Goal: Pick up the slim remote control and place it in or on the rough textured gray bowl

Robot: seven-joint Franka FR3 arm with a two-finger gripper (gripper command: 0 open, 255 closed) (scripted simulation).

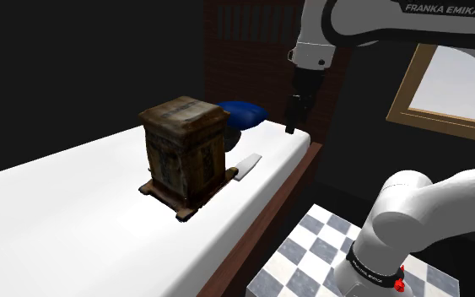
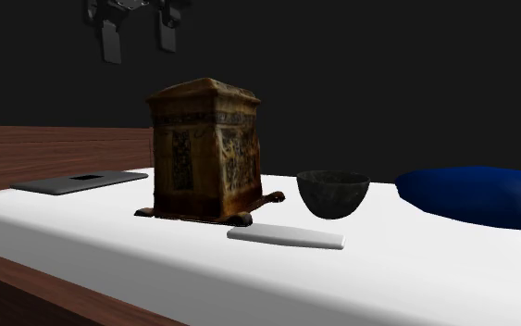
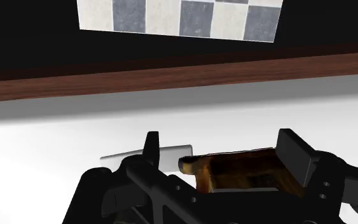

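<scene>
The slim pale remote [image 2: 286, 237] is pictured lying flat on the white bed [image 2: 64, 231], just beside the foot of the tall brown box [image 2: 207, 153] and near the dark bowl [image 2: 332, 193]. A descent from here is judged risky. The box stands close against the remote, so a finger could be caught on its lid, or the box could be shoved aside. A thin remote lying flush could also be pressed into the bedding, or pinched off-centre and dropped short of the bowl. The claw [image 2: 139, 54] is seen high above the bed, its fingers spread wide apart, with nothing gripped and nothing touched.
</scene>
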